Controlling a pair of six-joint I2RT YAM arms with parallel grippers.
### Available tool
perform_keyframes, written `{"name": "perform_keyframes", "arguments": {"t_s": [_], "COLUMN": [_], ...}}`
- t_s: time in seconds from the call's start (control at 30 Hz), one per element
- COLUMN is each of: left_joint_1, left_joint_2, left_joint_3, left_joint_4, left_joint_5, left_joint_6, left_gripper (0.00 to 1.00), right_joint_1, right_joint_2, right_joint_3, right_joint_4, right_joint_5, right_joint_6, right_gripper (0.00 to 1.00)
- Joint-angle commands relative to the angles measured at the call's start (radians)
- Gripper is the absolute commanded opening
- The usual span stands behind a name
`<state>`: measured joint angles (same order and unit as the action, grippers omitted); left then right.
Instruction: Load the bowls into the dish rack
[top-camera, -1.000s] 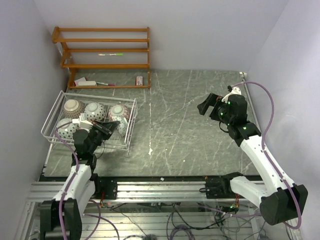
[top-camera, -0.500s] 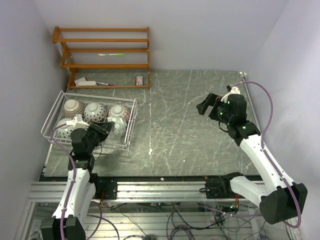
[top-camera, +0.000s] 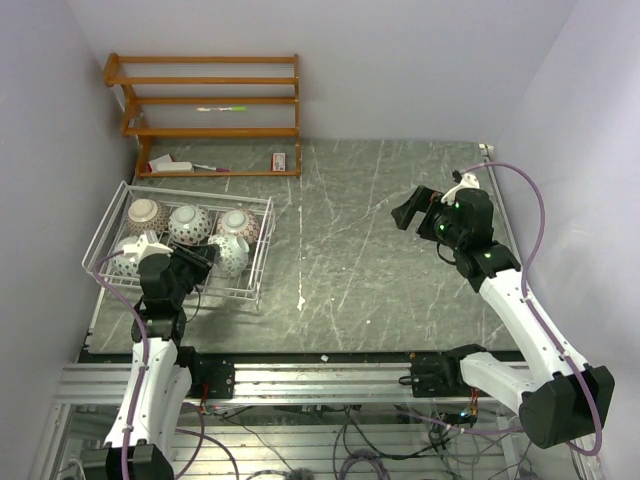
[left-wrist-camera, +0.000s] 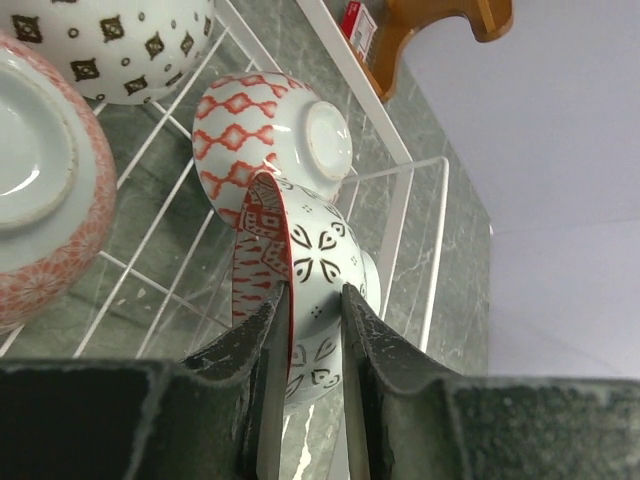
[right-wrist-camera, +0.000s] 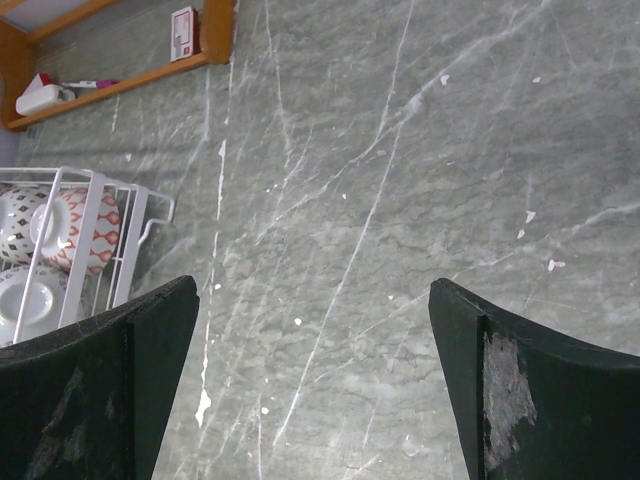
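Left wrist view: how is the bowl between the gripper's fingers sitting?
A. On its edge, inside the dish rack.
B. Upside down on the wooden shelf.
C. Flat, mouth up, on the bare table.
A: the bowl stands on its rim, flanked by the fingers of the left gripper, with the wires of the dish rack around it.

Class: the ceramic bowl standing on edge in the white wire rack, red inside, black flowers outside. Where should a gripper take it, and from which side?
Pinch the on-edge bowl by its near rim, one finger on the red inside, one outside, coming from the robot's side like the left gripper; its far side leans on the red-diamond bowl.
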<state>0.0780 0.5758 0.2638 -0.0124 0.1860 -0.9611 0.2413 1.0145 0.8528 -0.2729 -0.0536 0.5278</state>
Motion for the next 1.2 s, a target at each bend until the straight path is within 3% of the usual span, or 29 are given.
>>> {"name": "perform_keyframes", "arguments": {"t_s": [0.0,0.4,0.63,0.93,1.17], "left_joint_1": [0.012,0.012,0.012,0.010,0.010], "left_joint_2": [0.050,0.128,0.069,0.115,0.072], "left_joint_3": [-0.061,-0.033,-0.023,0.026,0.103], "left_joint_4": [-0.344,-0.350,-0.375,-0.390,-0.444], "left_joint_5": [-0.097,-0.136,-0.155,-0.171,-0.190], "left_joint_6": [0.085,0.082,0.076,0.068,0.052], "left_gripper": [0.33,0.30,0.30,0.29,0.33], "right_joint_1": [-0.006,-0.006,-0.006,-0.005,-0.006], "right_joint_2": [0.009,0.009,0.014,0.019,0.028], "right_joint_3": [-0.016,-0.031,-0.033,-0.031,-0.010], "right_joint_4": [0.032,0.059,0.066,0.070,0.057], "right_joint_5": [-0.022,-0.050,-0.062,-0.075,-0.076], "right_joint_6": [0.009,0.028,0.026,0.027,0.018], "right_gripper": [1.00,1.00,1.00,1.00,1.00]}}
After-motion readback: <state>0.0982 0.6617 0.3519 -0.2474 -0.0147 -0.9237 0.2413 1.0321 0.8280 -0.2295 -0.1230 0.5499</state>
